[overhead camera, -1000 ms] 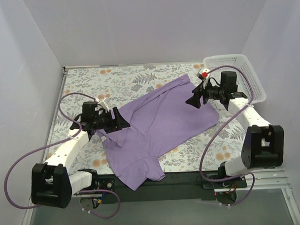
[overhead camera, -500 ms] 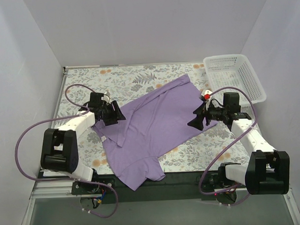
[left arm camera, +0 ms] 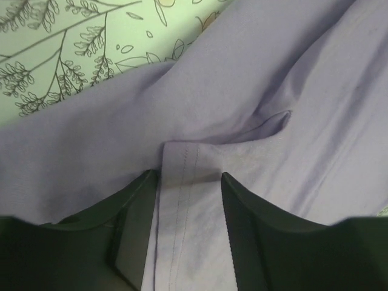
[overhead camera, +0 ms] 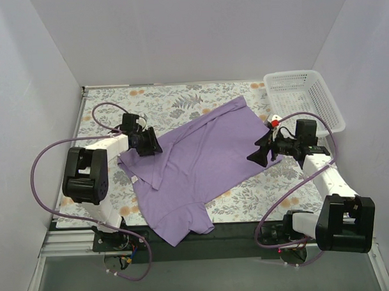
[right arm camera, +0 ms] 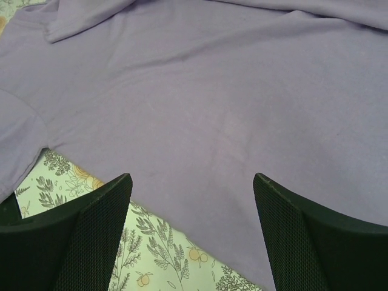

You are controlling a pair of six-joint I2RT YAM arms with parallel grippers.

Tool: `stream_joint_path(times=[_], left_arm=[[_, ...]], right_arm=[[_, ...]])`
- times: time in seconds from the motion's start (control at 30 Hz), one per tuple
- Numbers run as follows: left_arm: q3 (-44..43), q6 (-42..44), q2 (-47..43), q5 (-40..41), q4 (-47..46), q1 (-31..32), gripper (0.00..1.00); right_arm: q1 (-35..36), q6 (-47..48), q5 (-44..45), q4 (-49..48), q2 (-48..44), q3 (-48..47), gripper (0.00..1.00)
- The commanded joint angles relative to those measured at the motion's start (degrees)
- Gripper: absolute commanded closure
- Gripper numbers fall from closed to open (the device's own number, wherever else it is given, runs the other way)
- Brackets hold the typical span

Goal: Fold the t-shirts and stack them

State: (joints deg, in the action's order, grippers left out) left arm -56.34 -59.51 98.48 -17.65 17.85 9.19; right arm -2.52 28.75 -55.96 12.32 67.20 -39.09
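The left gripper lies low at the left edge of a plain lavender-purple short-sleeved cloth t-shirt, which lies spread out and rumpled on the flower-printed table cover. In the left wrist view, the two black fingers stand part-way apart. A narrow fold of the t-shirt with a double-stitched hem runs straight between them. The cloth fills the gap from one finger to the other, but I cannot tell whether the jaws are pinching it or only flanking it. Ahead of this gripper the fabric bunches into soft ridges, and beyond those, to its upper left, a strip of the leafy cover shows.

Most of the garment stretches away from that hand toward the other arm, its body lying slantwise across the middle of the table.

The right gripper hangs over the t-shirt's right edge, released and holding nothing. In the right wrist view, its two mesh-textured black fingers are spread wide, with smooth purple cloth directly beneath and ahead of the gripper. The shirt's edge cuts diagonally under the fingers, leaving floral cover showing on the near side. Behind and to the right of this hand, at the table's far corner, sits a white plastic mesh basket.
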Motion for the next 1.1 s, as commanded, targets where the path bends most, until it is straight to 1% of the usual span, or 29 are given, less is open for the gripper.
stream_joint_path(times=[0.0, 0.03, 0.07, 0.17, 0.2, 0.23, 0.37, 0.5, 0.53, 0.7, 0.8, 0.83, 0.87, 0.9, 0.93, 0.97, 1.0, 1.03, 1.07], left_arm=[[-2.46, 2.29, -0.04, -2.3, 0.69, -0.05, 0.6], [-2.64, 2.38, -0.04, -2.65, 0.7, -0.05, 0.65], [-2.64, 2.55, -0.13, -3.78, 0.79, -0.05, 0.76], [-2.55, 2.9, -1.53, -5.02, 0.7, -0.05, 0.88], [-2.55, 2.99, -2.49, -5.29, 0.96, -0.05, 0.97], [-2.29, 3.08, -2.93, -5.29, 1.05, -0.05, 1.0], [-1.32, 3.69, -4.87, -7.48, 1.23, -0.05, 1.0], [-0.36, 3.52, -6.8, -12.13, 0.88, -0.05, 1.0], [-0.18, 3.08, -7.07, -14.67, 0.61, 0.04, 1.0], [0.79, 1.5, -8.13, -20.4, -0.7, 1.7, 1.0], [0.88, 1.76, -6.03, -28.11, -0.97, 4.6, 1.0], [0.96, 2.81, -5.15, -32.49, -0.88, 6.26, 0.98], [0.97, 3.77, -3.66, -39.06, 0.33, 7.15, 0.86], [-0.17, 4.65, -3.21, -39.04, 2.09, 7.85, 0.74], [-0.7, 5.71, -3.29, -36.69, 4.02, 8.47, 0.61], [-0.97, 6.59, -4.86, -30.58, 6.04, 8.48, 0.47], [-0.79, 6.77, -6.44, -27.38, 5.97, 8.39, 0.45], [-0.62, 6.6, -8.28, -24.39, 5.8, 8.3, 0.44], [-0.27, 5.9, -12.65, -19.23, 4.14, 8.39, 0.43]], right_arm=[[-1.08, 0.51, -2.31, -0.71, -0.58, 0.33, 0.13], [-1.43, 0.43, -2.39, -0.63, -0.58, 0.33, 0.13], [-1.52, 0.43, -2.66, -0.71, -0.49, 0.33, 0.13], [-1.78, 0.34, -2.83, -0.71, -0.23, 0.33, 0.13], [-1.87, 0.34, -2.83, -0.71, -0.14, 0.33, 0.13], [-1.87, 0.25, -2.83, -0.63, -0.05, 0.33, 0.13], [-2.04, 0.25, -2.75, -0.54, 0.3, 0.33, 0.13], [-2.48, 0.25, -2.83, -0.54, 0.21, 0.33, 0.13], [-2.75, 0.25, -2.83, -0.54, 0.13, 0.33, 0.13], [-3.63, 0.08, -3.27, -0.63, -0.05, 0.33, 0.13], [-4.33, -0.1, -3.62, -0.54, -0.05, 0.33, 0.13], [-4.42, -0.1, -3.71, -0.54, -0.05, 0.33, 0.13], [-4.51, -0.1, -3.71, -0.54, -0.05, 0.42, 0.13], [-4.77, -0.1, -3.71, -0.45, 0.04, 0.42, 0.13], [-4.77, -0.1, -3.8, -0.54, 0.04, 0.42, 0.13], [-4.86, -0.1, -3.89, -0.54, 0.04, 0.51, 0.13], [-4.95, -0.1, -3.8, -0.54, 0.12, 0.51, 0.13], [-4.95, -0.01, -3.63, -0.54, 0.3, 0.51, 0.13], [-4.95, -0.01, -3.63, -0.45, 0.47, 0.51, 0.13]])
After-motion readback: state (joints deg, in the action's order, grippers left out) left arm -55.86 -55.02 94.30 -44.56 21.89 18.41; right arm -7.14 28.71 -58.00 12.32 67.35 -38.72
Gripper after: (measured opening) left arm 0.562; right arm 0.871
